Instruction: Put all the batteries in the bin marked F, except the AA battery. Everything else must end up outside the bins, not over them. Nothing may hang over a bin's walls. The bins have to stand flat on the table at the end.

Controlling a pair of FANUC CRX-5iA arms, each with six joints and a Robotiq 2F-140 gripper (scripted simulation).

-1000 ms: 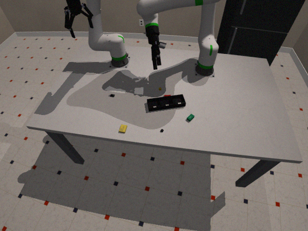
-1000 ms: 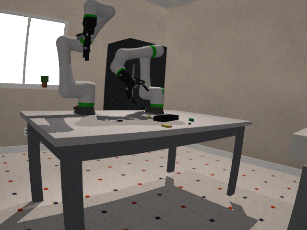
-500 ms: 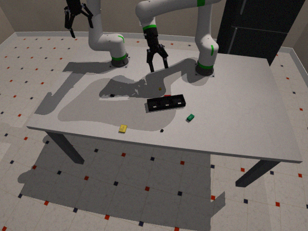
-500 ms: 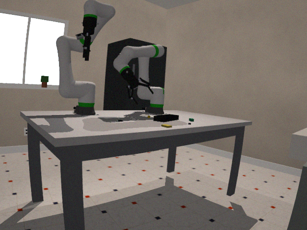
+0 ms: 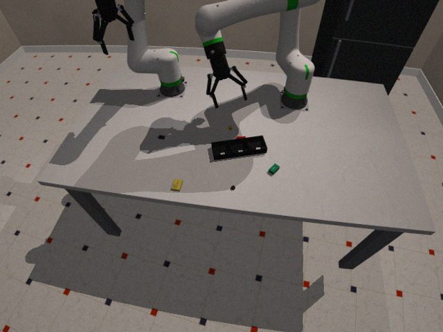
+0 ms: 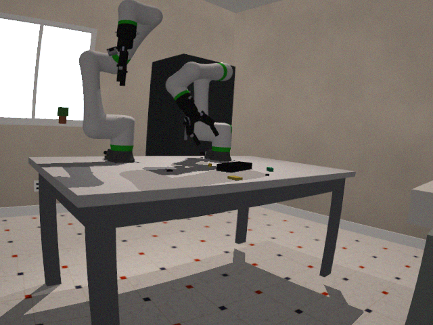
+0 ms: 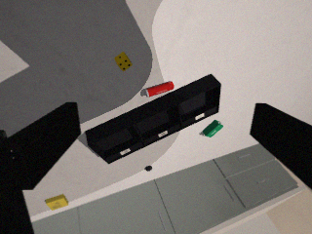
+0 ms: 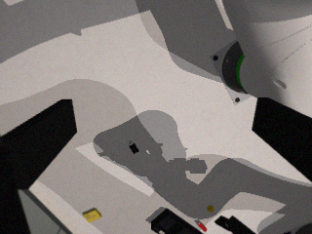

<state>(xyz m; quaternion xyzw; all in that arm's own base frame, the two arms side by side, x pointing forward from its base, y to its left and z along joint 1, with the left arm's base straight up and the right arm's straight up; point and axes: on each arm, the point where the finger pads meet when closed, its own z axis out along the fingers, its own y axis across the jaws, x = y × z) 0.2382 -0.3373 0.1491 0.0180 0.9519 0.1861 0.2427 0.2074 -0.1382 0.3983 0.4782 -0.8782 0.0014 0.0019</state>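
You are seeing a tall black cabinet (image 5: 375,32) (image 6: 164,101) standing against the beige wall (image 5: 64,32) (image 6: 300,91), with pale handles showing on its front in the top view. In the exterior view, you are looking at a bright window (image 6: 17,70), with a small potted plant (image 6: 62,118) sitting on its sill and a wall outlet (image 6: 36,185) showing below. Red and dark blue squares are dotting the pale tiled floor (image 5: 189,246) (image 6: 174,220). Grey-green cabinet fronts (image 7: 185,195) are running past the table's edge in the left wrist view.

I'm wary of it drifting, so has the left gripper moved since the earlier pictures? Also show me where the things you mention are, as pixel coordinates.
Yes. In the exterior view, the left gripper (image 5: 230,102) (image 6: 207,139) (image 7: 166,118) has shifted toward picture right, judged against its arm's fixed base (image 5: 293,101) (image 6: 217,155).
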